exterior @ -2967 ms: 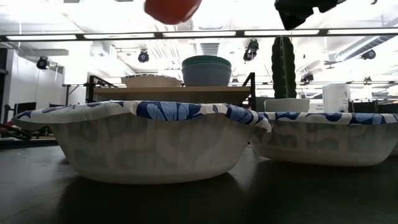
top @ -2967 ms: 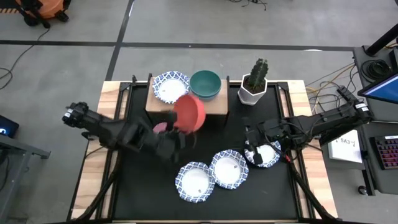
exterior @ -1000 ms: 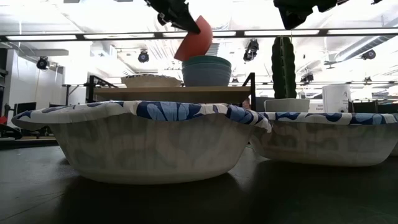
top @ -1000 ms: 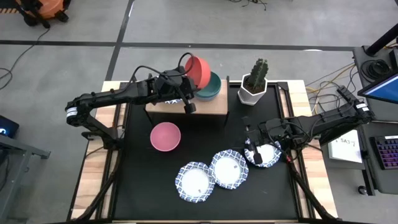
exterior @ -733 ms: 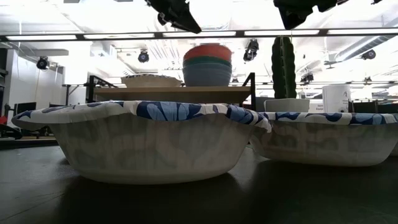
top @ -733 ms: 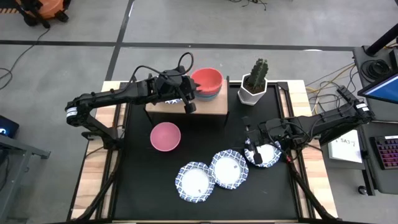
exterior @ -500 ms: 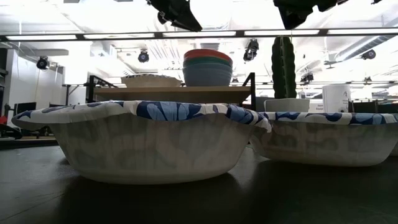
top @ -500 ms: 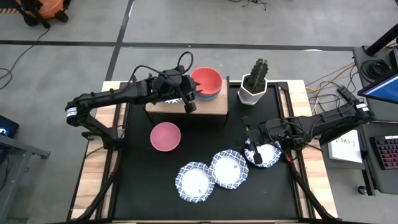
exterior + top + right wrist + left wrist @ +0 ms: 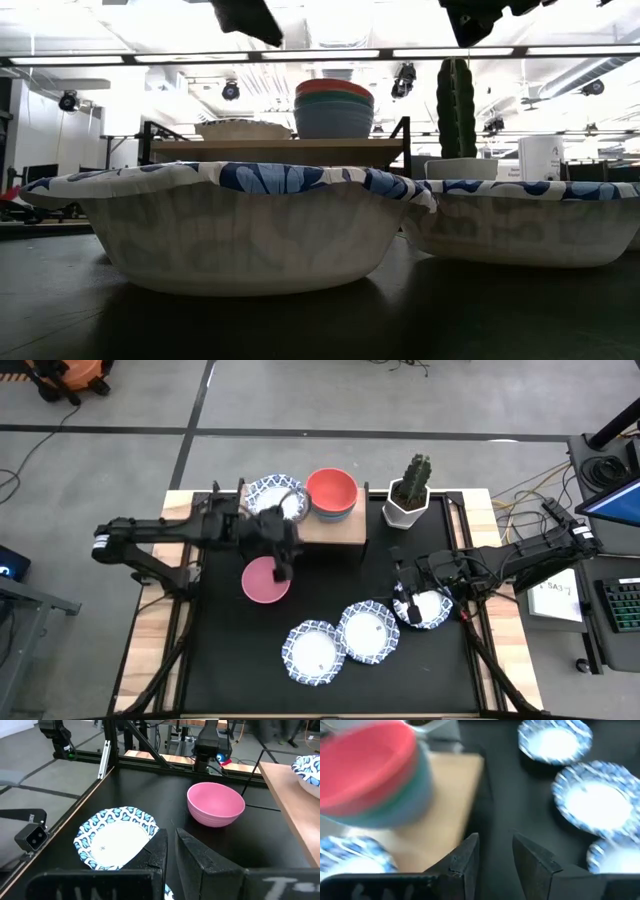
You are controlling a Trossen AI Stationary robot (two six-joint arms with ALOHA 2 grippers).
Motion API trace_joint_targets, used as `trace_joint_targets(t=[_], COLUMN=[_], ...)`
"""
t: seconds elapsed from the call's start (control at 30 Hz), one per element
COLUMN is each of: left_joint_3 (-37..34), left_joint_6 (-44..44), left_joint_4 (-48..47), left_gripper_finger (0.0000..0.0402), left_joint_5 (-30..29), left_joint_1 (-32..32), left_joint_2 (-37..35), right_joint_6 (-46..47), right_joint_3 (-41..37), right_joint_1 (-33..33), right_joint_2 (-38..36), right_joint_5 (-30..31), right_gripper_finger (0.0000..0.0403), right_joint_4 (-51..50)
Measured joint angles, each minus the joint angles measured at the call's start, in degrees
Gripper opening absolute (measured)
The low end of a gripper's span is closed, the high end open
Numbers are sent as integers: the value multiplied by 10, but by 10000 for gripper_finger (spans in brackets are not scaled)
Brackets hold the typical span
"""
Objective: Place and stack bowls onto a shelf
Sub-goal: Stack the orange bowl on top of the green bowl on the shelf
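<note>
Two dark jointed arms, black cables

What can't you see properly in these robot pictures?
- Blue bowl: from above, hidden under the red bowl.
- Pink bowl: its rim is partly hidden by the left gripper in the high view.
- Right gripper: whether it touches the patterned bowl underneath.
- Cactus pot: low view, mostly behind patterned bowls.
</note>
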Motion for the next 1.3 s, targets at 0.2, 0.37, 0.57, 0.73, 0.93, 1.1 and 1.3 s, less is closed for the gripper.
trace_joint_targets(t=[0.2,0.37,0.57,0.73,0.93,1.1,1.3], left_joint_3=[-84,-119,-144,-151,-172,-182,-182], left_joint_6=[-78,-148,-174,-173,-183,-201,-202], left_joint_4=[24,39,43,44,43,42,42], left_gripper_finger=[100,100,100,100,100,100,100], left_joint_5=[-26,-114,-267,-337,-351,-350,-350], left_joint_1=[-70,-137,-218,-252,-261,-262,-262], left_joint_2=[-16,-29,-65,-85,-85,-75,-66], right_joint_6=[-3,-19,-50,-83,-114,-113,-108], right_joint_3=[0,16,93,186,308,412,510], right_joint_1=[-1,-30,-111,-182,-257,-315,-354], right_joint_2=[4,17,73,162,283,374,470], right_joint_5=[74,149,128,51,38,-9,-28], right_gripper_finger=[27,27,10,9,9,8,8], right_joint_4=[48,86,90,90,82,30,-17])
